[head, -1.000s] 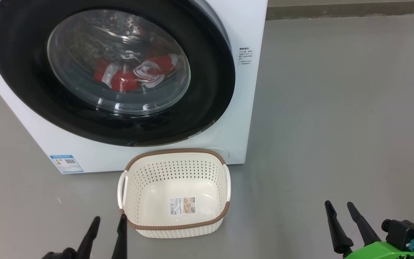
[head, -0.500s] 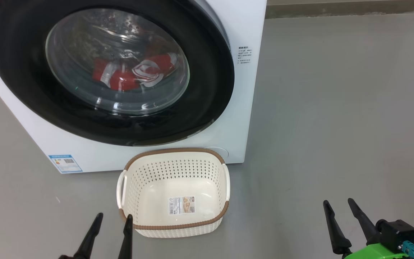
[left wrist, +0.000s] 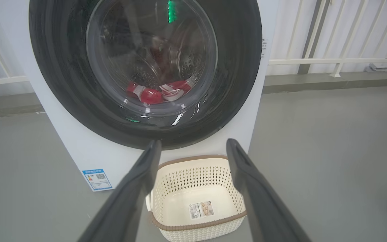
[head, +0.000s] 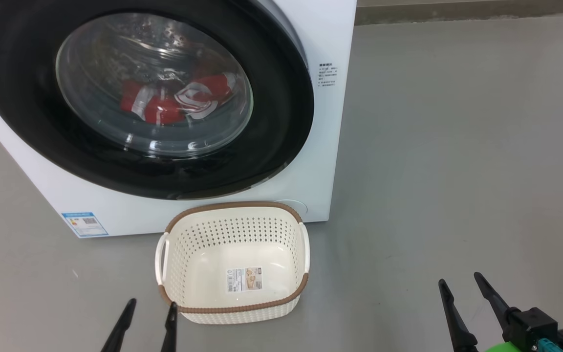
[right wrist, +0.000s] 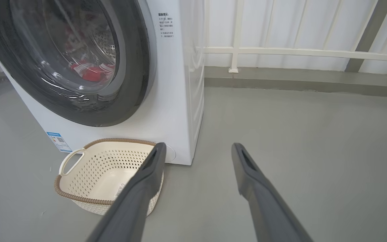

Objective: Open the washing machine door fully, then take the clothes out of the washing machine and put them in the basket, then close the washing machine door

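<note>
Left gripper point(head: 152, 303): noted at the lower left of the head view. The fingers are spread apart and nothing is held.

Washing machine point(head: 323, 146): seen in the upper left, standing on the grey floor point(head: 457, 146).

Washing machine door point(head: 271, 122): it is seen lying against the machine's front, and no gap is made out. Whether it is latched cannot be told. The door is judged stiff and fairly heavy, swinging on a hinge. Its glossy black rim is judged slippery. A hold is best sought at the rim's right edge. No handle is clearly made out there.

Clothes point(head: 164, 105): observed through the glass, lying low inside the drum. The fabric is judged light, soft and limp, so it is likely to drape and trail. A pinch on a bunched fold is advised.

Basket point(head: 235, 204): placed at the bottom centre, just in front of the machine, with nothing inside. It is judged light and liable to slide if knocked.

Right gripper point(head: 459, 279): recorded at the lower right, well apart from the basket. The fingers are parted and nothing is gripped.
</note>
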Controlling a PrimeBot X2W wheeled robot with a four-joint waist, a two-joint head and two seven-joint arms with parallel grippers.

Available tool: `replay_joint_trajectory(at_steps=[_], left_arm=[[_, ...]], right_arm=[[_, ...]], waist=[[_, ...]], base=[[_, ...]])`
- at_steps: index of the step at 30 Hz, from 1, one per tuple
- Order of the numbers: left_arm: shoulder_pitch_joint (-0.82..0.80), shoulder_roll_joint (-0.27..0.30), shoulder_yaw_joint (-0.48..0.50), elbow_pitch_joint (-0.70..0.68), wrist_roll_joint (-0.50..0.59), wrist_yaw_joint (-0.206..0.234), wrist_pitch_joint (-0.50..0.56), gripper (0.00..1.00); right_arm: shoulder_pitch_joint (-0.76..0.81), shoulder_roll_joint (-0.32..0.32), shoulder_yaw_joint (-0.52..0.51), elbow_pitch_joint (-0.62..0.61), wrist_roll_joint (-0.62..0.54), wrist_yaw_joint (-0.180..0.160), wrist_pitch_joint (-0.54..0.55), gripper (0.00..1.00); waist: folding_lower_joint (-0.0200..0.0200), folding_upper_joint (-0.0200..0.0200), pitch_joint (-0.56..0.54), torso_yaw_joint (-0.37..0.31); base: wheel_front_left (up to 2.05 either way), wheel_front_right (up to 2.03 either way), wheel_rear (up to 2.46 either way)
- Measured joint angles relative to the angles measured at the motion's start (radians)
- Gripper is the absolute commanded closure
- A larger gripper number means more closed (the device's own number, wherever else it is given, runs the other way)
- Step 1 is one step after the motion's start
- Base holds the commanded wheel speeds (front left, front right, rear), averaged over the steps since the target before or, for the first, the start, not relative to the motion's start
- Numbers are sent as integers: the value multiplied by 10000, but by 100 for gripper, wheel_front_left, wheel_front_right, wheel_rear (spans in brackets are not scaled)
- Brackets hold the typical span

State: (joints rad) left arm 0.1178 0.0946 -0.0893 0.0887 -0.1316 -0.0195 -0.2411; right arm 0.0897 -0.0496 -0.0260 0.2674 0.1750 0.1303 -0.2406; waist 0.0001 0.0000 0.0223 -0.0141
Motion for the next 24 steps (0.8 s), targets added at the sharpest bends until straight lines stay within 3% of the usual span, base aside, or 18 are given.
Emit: replay_joint_trajectory(at_steps=[13, 24], left_arm=[[10, -326, 901, 876, -196, -608, -84, 0], [6, -430, 1057, 905, -98, -796, -84, 0]], right_arm=[[97, 84, -171, -119, -174, 0, -105, 0], [98, 115, -211, -278, 23, 0, -107, 0]], waist=[[0, 0, 87, 32], [0, 0, 22, 67]], base=[[0, 0, 0], [0, 0, 0]])
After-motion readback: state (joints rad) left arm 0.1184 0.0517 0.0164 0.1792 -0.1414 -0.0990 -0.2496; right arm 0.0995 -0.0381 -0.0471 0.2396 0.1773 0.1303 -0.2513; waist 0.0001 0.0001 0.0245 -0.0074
